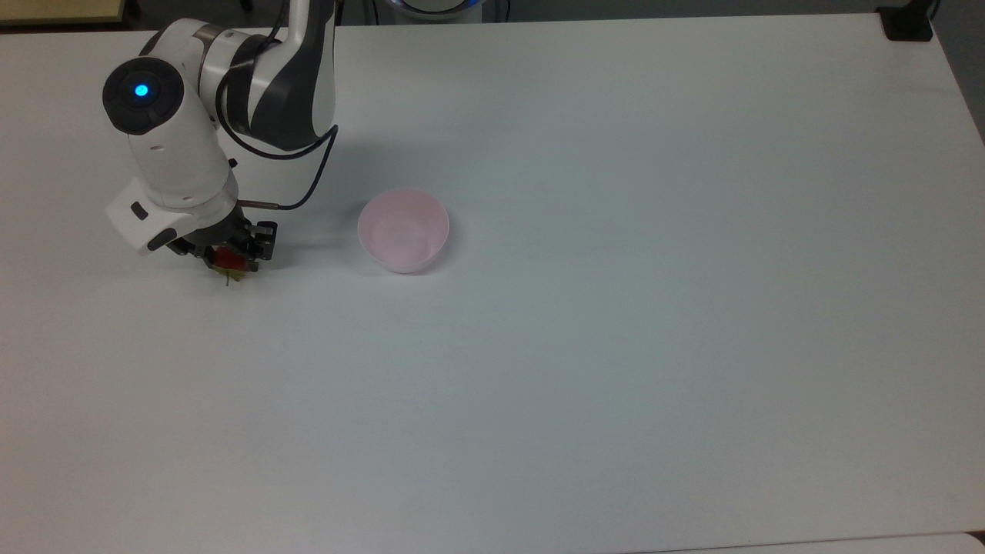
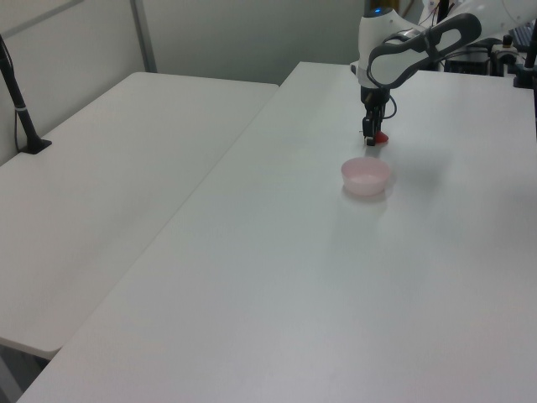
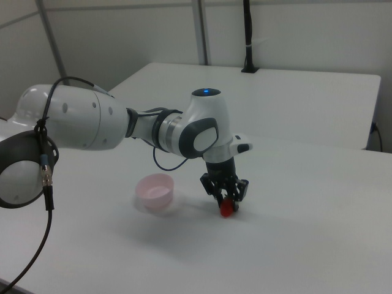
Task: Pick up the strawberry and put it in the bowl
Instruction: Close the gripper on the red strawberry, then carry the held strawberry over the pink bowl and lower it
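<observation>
The strawberry (image 1: 224,257) lies on the white table, red body partly covered from above, green leaves poking out toward the top view's bottom. My gripper (image 1: 225,260) is low over it, open, with one finger on either side of the fruit. In the right view the gripper (image 3: 228,198) stands upright and the strawberry (image 3: 227,210) shows red between and just below the fingertips. The left view has the gripper (image 2: 370,139) beside the strawberry (image 2: 382,138). The pale pink bowl (image 1: 403,229) sits upright to the top view's right of the fruit, also at bowl (image 3: 155,190) and bowl (image 2: 365,176).
The white table (image 1: 616,346) stretches wide to the top view's right and bottom. A black clamp (image 1: 908,23) sits at its far right corner. A second white table (image 2: 109,176) with a black post (image 2: 18,96) stands at the left view's left.
</observation>
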You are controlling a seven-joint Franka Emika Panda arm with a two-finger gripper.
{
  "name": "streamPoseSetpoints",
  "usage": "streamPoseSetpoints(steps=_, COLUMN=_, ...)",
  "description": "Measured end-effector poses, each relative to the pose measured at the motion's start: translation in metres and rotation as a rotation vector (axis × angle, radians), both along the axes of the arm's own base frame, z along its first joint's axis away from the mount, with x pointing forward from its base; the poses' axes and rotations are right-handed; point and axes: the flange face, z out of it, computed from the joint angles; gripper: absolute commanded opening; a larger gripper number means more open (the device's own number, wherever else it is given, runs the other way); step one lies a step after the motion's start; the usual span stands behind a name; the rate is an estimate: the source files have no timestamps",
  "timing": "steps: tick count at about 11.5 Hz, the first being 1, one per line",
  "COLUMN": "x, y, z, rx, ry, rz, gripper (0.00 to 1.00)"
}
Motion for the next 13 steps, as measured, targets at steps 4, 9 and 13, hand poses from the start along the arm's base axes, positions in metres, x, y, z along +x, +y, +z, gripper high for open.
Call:
streamPoseSetpoints(steps=4, x=0.004, y=0.021, z=0.026, rx=0.001, ry=0.008, rz=0.027, gripper=0.39)
streamPoseSetpoints(steps=9, x=-0.016, y=0.132, z=0.108, rx=0.034, ry=0.095, rz=0.089, gripper=0.39)
streamPoseSetpoints(steps=13, x=-0.026, y=0.199, z=0.079, rx=0.020, ry=0.090, rz=-0.060, gripper=0.43)
